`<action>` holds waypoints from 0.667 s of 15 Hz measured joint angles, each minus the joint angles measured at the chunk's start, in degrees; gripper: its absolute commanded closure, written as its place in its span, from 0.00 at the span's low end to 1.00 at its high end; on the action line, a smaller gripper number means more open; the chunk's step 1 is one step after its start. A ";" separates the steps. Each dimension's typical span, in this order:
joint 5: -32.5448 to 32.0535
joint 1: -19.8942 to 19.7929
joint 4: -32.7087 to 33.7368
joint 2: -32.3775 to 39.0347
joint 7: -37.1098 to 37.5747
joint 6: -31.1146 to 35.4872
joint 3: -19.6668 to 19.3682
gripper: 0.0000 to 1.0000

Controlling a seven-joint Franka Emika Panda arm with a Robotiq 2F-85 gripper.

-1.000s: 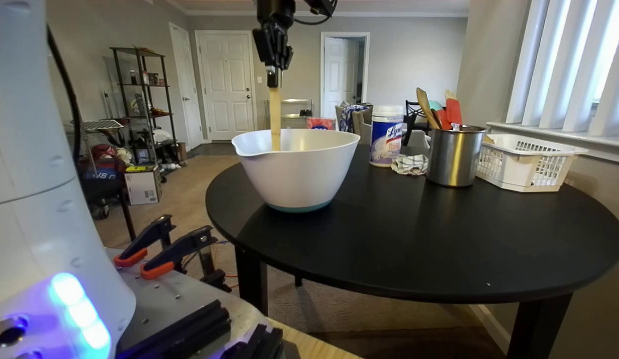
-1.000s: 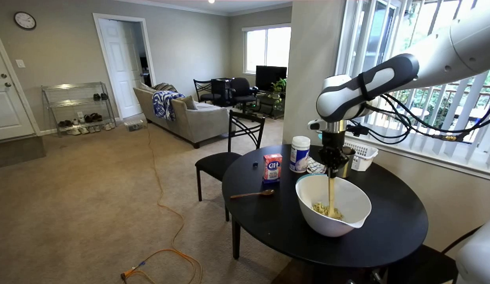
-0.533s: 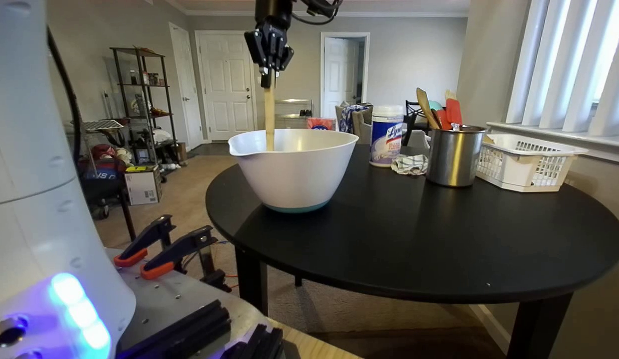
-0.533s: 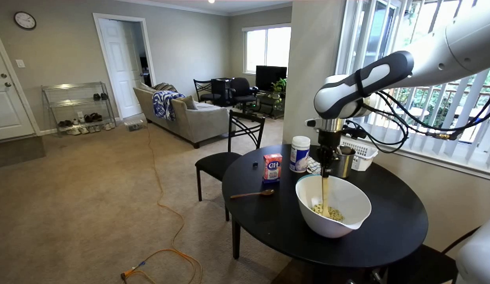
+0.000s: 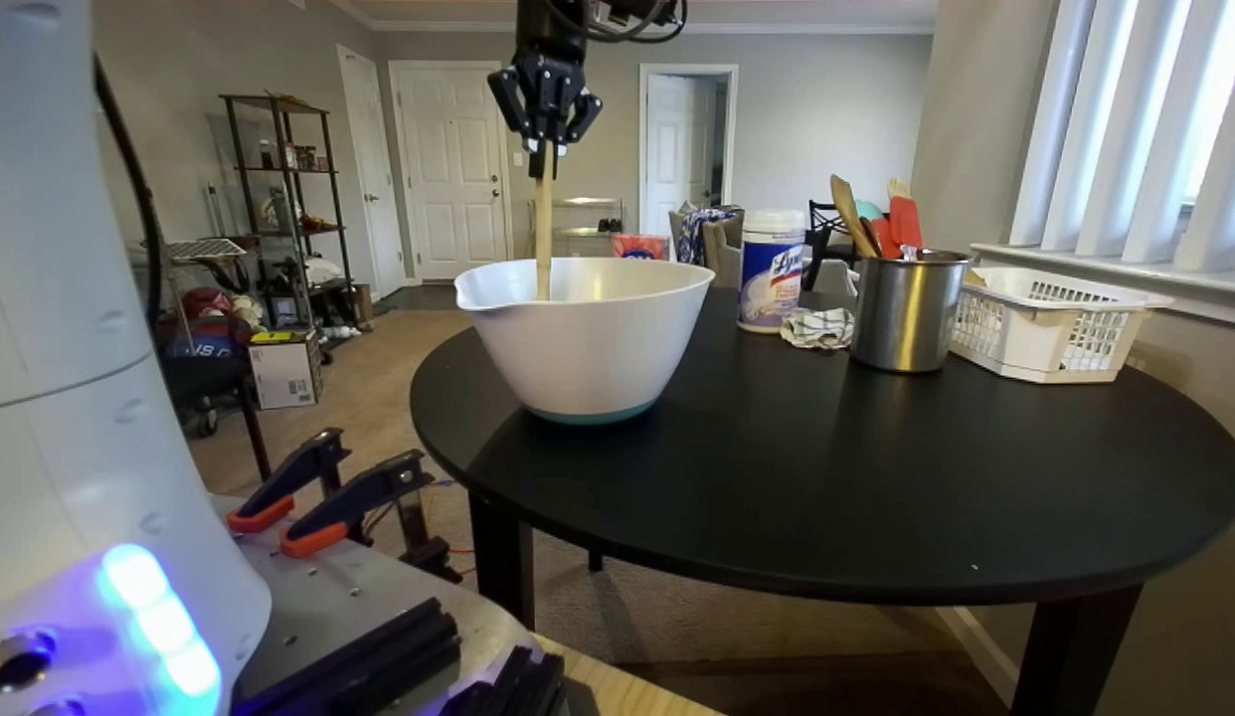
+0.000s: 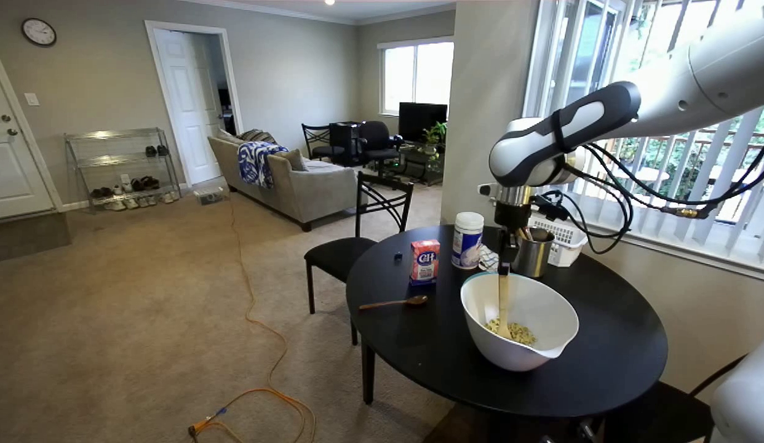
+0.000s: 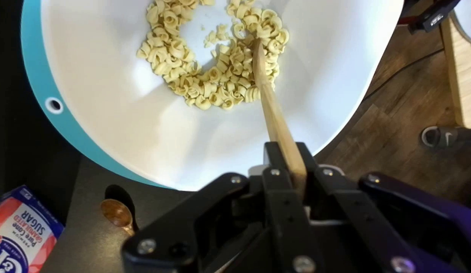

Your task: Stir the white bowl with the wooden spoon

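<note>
The white bowl stands upright on the black table; it also shows in an exterior view and, with its teal rim edge, in the wrist view. Pale curled pasta lies in a curved band on its bottom. My gripper is shut on the wooden spoon near the handle's upper end. In both exterior views the gripper is above the bowl with the spoon nearly upright. The spoon's lower end is down among the pasta.
A brown spoon, a sugar box, a wipes canister, a cloth, a metal utensil cup and a white slotted basket are on the round black table. The bowl stands near the table edge.
In the exterior views the gripper and spoon moved slightly left overall, and the gripper turned about its upright axis. The bowl shifted slightly. The gripper stayed shut on the spoon.
</note>
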 measured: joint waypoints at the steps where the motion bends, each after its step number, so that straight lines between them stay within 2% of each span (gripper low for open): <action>1: 0.66 -0.07 0.17 0.16 1.37 0.00 -0.20 0.95; 5: 3.03 -0.46 0.18 0.54 7.17 3.49 -0.56 0.95; 10: 3.32 -0.74 -0.48 0.60 9.84 9.54 -1.11 0.95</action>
